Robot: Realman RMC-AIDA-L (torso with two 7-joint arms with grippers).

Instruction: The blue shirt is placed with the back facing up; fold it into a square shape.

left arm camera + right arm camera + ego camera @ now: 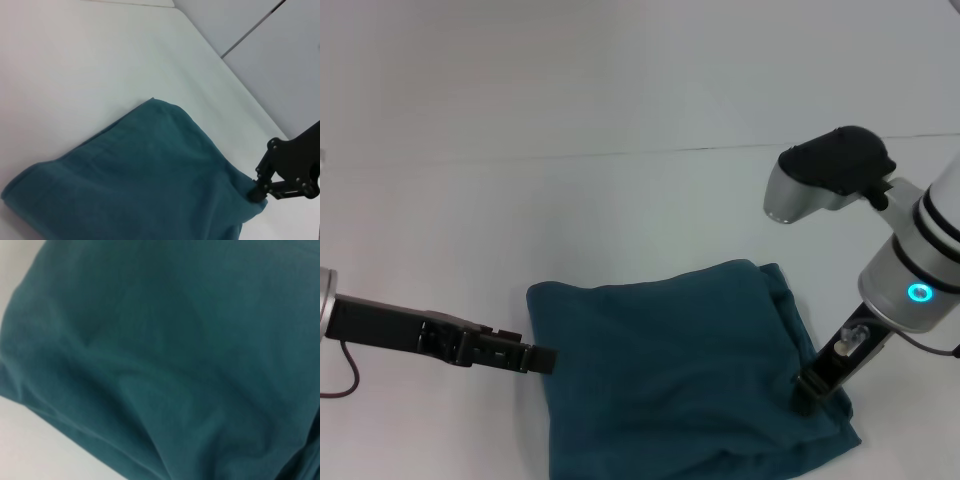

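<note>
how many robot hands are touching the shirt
1: the left hand hovers above the blue shirt at its left edge; the right hand presses into its right side.

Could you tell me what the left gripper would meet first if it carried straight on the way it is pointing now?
Most likely the blue shirt. The left gripper points across the table toward the shirt's left edge, right beside its tip. Whether it would strike the edge or skim over the cloth is unclear, since height is hard to judge.
</note>
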